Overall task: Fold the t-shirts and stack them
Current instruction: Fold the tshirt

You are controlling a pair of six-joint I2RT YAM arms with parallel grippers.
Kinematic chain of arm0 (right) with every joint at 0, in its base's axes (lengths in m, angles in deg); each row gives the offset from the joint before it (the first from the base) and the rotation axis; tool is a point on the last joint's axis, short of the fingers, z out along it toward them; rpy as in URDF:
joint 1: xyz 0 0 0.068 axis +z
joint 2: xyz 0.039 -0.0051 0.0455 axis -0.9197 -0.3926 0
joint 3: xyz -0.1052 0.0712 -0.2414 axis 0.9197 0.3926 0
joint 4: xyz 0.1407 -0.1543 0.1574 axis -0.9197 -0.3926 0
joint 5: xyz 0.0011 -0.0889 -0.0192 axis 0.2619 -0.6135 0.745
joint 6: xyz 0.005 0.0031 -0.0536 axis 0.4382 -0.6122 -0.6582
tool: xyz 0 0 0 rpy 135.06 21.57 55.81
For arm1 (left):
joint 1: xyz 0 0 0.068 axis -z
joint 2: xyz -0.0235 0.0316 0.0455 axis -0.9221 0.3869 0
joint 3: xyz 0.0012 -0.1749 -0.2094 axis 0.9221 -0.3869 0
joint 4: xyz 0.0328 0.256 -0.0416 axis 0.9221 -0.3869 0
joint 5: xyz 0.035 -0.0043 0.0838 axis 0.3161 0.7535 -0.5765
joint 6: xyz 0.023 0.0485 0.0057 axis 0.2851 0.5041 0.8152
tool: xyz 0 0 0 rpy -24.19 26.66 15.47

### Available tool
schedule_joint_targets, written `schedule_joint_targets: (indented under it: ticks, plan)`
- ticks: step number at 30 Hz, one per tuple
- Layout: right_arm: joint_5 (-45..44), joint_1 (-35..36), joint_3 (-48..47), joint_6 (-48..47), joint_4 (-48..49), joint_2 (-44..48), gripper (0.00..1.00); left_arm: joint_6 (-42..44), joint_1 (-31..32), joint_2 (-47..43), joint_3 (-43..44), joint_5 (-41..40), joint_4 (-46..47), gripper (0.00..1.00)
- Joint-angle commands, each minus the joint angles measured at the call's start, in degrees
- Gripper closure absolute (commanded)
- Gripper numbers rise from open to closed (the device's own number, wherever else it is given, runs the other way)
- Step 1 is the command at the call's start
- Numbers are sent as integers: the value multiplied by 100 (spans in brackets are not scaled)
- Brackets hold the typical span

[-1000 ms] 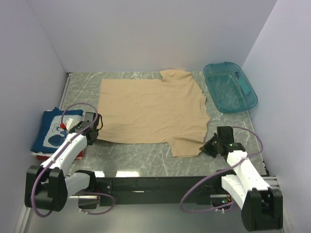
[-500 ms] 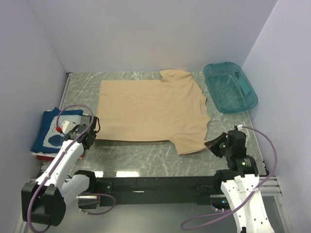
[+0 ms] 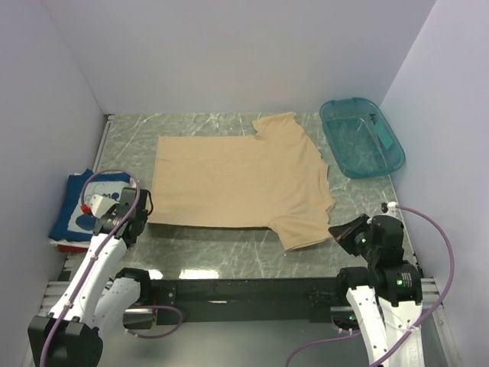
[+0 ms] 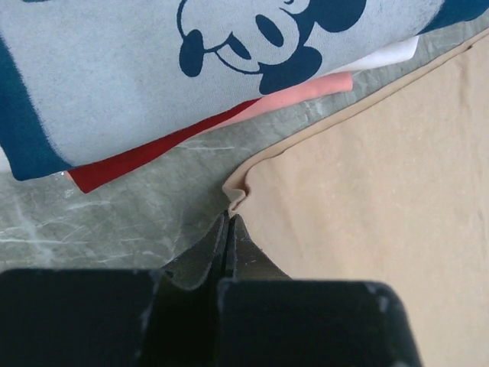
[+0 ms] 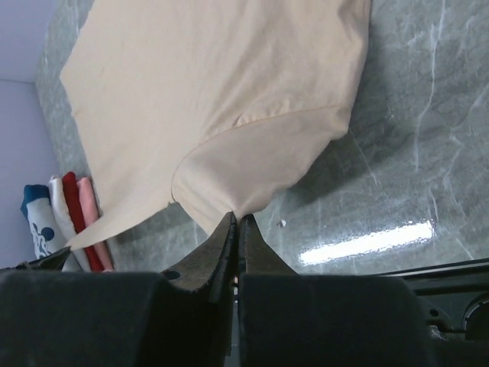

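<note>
The tan t-shirt (image 3: 237, 180) lies spread on the marble table. My left gripper (image 3: 141, 208) is shut on its near left hem corner (image 4: 235, 195). My right gripper (image 3: 341, 232) is shut on the edge of its near right sleeve (image 5: 252, 164), lifting that edge a little. At the left edge lies a folded stack: the navy t-shirt (image 3: 82, 205) with the white mouse print (image 4: 229, 46) on top and the red t-shirt (image 4: 145, 153) under it, with white cloth between and pink cloth under the red.
A teal plastic tub (image 3: 361, 138) stands at the back right, beside the tan shirt's far sleeve. Purple walls close in the table on three sides. The black front rail (image 3: 244, 289) runs between the arm bases.
Both arms have risen, lifting the tan shirt's near edge with them. The shirt has slid nearer and lies less flat; the right arm has swung right.
</note>
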Motion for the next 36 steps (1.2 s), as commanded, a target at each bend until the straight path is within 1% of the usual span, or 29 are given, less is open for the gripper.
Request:
schedule_joint_targets:
  ticks: [1,4,5,6,7,9,10,11,12,13,14,15,16,18,19,22,25,29,36]
  plan:
    - [-96,27,-159,-104,43,-44,100,191,-23,110,151,-23,238,99]
    - [98,27,43,-148,710,-360,100,323,-23,584,257,100,564,99]
    - [176,27,79,-183,1104,-727,100,332,-23,925,387,118,730,99]
    - [203,27,88,-270,1290,-948,100,358,-23,1120,476,127,810,99]
    - [221,27,70,-332,1484,-1429,100,393,-23,1548,581,162,881,99]
    - [308,27,-8,-507,2116,-1915,100,359,-23,1990,940,206,1004,99]
    - [387,27,-26,-613,2371,-2361,100,359,-23,2201,1073,224,1065,99]
    - [423,27,-53,-692,2913,-2609,100,359,-23,2621,1196,259,1110,99]
    - [475,27,-105,-771,3153,-2855,100,315,-23,2834,1484,242,1084,99]
    - [572,27,-158,-868,3399,-3371,100,262,-23,3027,1635,224,1066,99]
    - [634,35,-228,-921,3802,-3663,100,262,-23,3377,1767,198,1066,99]
    - [634,27,-429,-974,3910,-3971,100,253,-23,3529,2021,171,1057,99]
    - [634,44,-579,-1009,3981,-4565,100,236,-23,3835,2154,154,1049,99]
    - [660,62,-964,-1062,4183,-5131,100,218,-23,4126,2532,118,996,99]
    - [687,79,-1089,-1088,4219,-5586,100,209,-23,4389,2638,101,952,99]
    - [687,97,-1511,-1141,4307,-6221,100,183,-23,4855,3025,75,882,99]
    - [608,141,-1836,-1185,4316,-6539,100,139,-49,5146,3280,101,881,99]
    - [433,132,-2197,-1290,4246,-6777,100,121,-120,5340,3342,215,995,99]
    - [301,123,-2443,-1405,4210,-6927,100,156,-225,5201,3280,233,1101,99]
